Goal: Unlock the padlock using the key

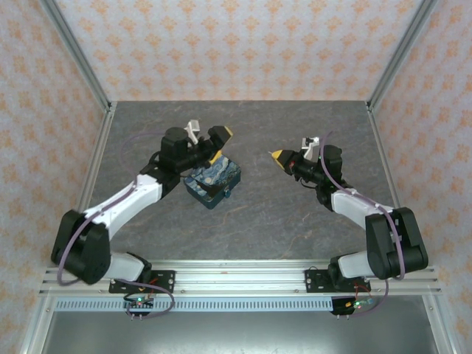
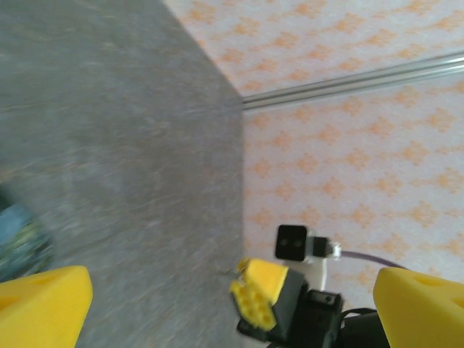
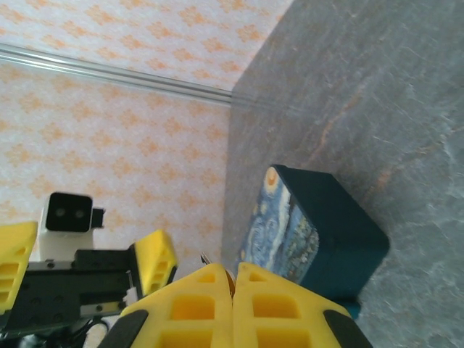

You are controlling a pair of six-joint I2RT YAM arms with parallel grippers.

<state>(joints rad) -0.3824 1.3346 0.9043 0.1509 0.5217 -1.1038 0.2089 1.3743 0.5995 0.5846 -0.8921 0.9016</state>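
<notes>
The box with the padlock (image 1: pixel 212 184) on its front stands on the bench (image 1: pixel 280 221), left of centre. The left gripper (image 1: pixel 219 146) hangs at its far edge, jaws wide apart and holding nothing; whether they touch it cannot be told. The right gripper (image 1: pixel 279 155) sits well apart to the right, jaws pressed together. A thin sliver at their seam is judged to be the key (image 3: pixel 206 257). The box appears rigid, weighty and smooth-faced, so it is best gripped across its teal edges. The key is tiny and likely to twist.
</notes>
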